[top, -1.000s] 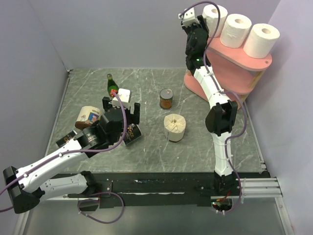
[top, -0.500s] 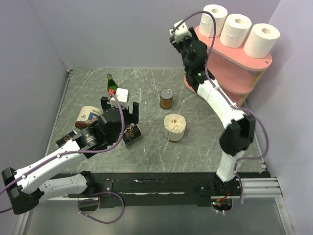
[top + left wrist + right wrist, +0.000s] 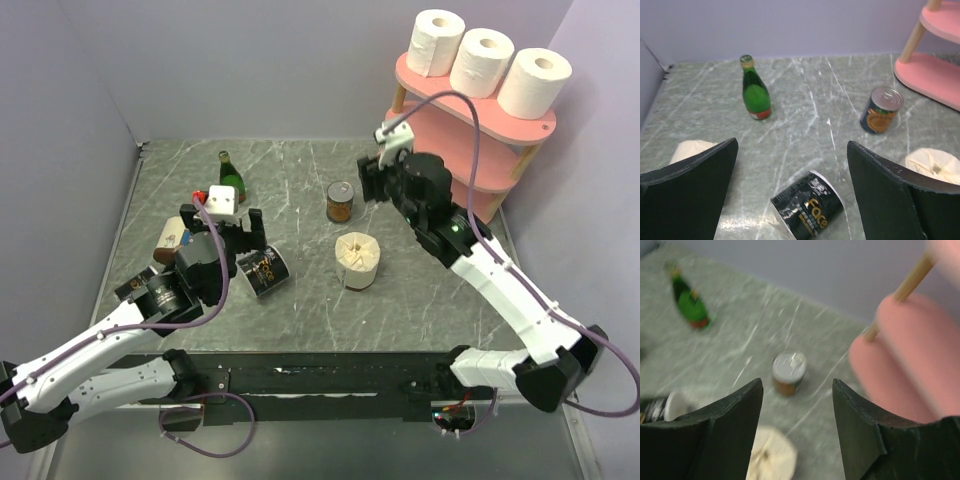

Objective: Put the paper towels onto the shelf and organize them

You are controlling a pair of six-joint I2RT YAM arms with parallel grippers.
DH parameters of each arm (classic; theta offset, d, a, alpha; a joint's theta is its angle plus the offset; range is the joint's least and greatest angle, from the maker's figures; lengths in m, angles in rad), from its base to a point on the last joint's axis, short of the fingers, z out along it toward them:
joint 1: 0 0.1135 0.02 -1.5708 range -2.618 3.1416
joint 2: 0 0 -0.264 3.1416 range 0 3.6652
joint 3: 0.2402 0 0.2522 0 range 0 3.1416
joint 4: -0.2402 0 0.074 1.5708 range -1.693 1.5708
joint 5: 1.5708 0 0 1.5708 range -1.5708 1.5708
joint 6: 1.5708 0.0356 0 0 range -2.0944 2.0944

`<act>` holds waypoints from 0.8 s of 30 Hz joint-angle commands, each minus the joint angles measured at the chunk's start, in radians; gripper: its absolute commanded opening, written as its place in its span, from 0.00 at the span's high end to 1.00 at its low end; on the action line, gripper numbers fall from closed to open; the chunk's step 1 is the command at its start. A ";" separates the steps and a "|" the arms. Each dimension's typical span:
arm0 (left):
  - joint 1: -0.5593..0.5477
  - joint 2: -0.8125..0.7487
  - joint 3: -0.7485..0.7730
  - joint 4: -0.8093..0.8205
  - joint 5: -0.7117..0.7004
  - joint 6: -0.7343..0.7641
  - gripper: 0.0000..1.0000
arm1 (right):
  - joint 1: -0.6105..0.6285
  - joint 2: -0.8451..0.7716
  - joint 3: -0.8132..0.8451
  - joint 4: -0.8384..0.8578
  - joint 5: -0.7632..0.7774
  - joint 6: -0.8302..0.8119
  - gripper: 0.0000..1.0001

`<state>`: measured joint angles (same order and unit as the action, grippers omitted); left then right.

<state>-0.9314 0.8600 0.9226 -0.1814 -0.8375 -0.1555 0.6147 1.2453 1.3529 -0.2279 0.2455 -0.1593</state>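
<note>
Grey marbled table [image 3: 300, 310], lilac walls [image 3: 250, 60] on three sides. Nearest, the left gripper [image 3: 222, 232] hangs high over the left half of the table. Its jaws are spread wide and nothing is between them. Just in front of it a black cup [image 3: 264, 272] lies on its side, and a printed cup [image 3: 170, 240] lies tipped over at the gripper's left. Near mid-table stands a cream tub [image 3: 350, 258], apart from both cups. Beyond it a can [image 3: 340, 201] stands upright, and farther left a green bottle [image 3: 230, 176] is upright too.

The right gripper [image 3: 797, 382] is raised above the table, right of the can and near the shelf's [image 3: 480, 115] lower tiers. Its jaws stand apart and hold nothing. Its wrist view is blurred but shows the can beyond the gap.

At the far right corner is the pink shelf. Three white rolls [image 3: 481, 61] stand in a row on its top board, cores up, side by side. Neither gripper touches them.
</note>
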 commanded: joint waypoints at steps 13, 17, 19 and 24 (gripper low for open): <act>-0.007 -0.081 -0.108 0.221 -0.149 0.140 0.04 | 0.007 -0.136 -0.342 -0.223 -0.452 0.391 0.49; -0.015 -0.075 -0.079 0.132 -0.160 0.077 0.04 | 0.022 -0.078 -0.344 -0.220 -0.450 0.406 0.47; -0.014 -0.061 -0.065 0.123 -0.163 0.079 0.04 | 0.026 -0.044 -0.345 -0.214 -0.430 0.415 0.46; -0.015 -0.052 -0.057 0.100 -0.158 0.065 0.04 | 0.048 0.012 -0.333 -0.214 -0.384 0.426 0.43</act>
<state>-0.9398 0.8082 0.8268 -0.0769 -0.9924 -0.0685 0.6434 1.2320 1.0046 -0.4782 -0.1696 0.2363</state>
